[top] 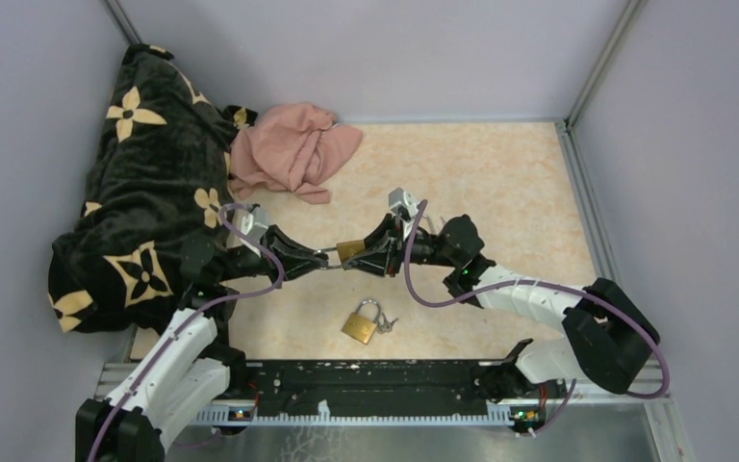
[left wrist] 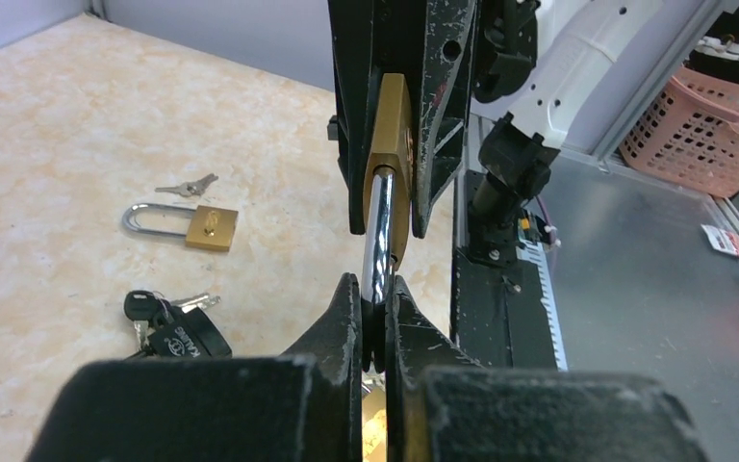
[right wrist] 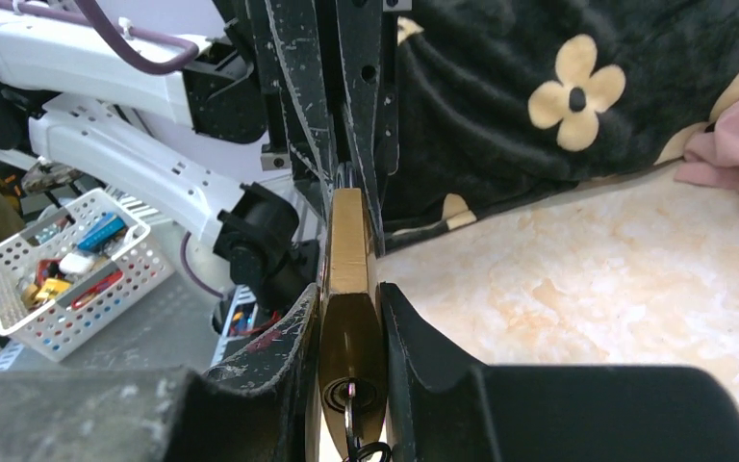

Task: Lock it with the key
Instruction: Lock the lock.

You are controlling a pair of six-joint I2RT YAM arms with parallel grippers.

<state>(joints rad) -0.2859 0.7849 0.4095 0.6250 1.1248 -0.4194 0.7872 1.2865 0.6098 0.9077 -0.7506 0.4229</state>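
Observation:
A brass padlock [top: 350, 250] is held in the air between my two grippers. My right gripper [top: 366, 256] is shut on its brass body [right wrist: 350, 318]; a key [right wrist: 350, 409] sits in the keyhole on the body's underside. My left gripper [top: 314, 260] is shut on the silver shackle [left wrist: 378, 241], whose end enters the body [left wrist: 392, 144]. A second brass padlock [top: 360, 325] lies on the table near the front edge, with small keys [top: 386, 322] beside it; it also shows in the left wrist view [left wrist: 210, 226].
A black blanket with yellow flowers [top: 144, 183] is piled at the left, a pink cloth [top: 293, 146] behind it. A black padlock with keys [left wrist: 175, 327] lies on the table. The black base rail [top: 366, 385] runs along the front edge.

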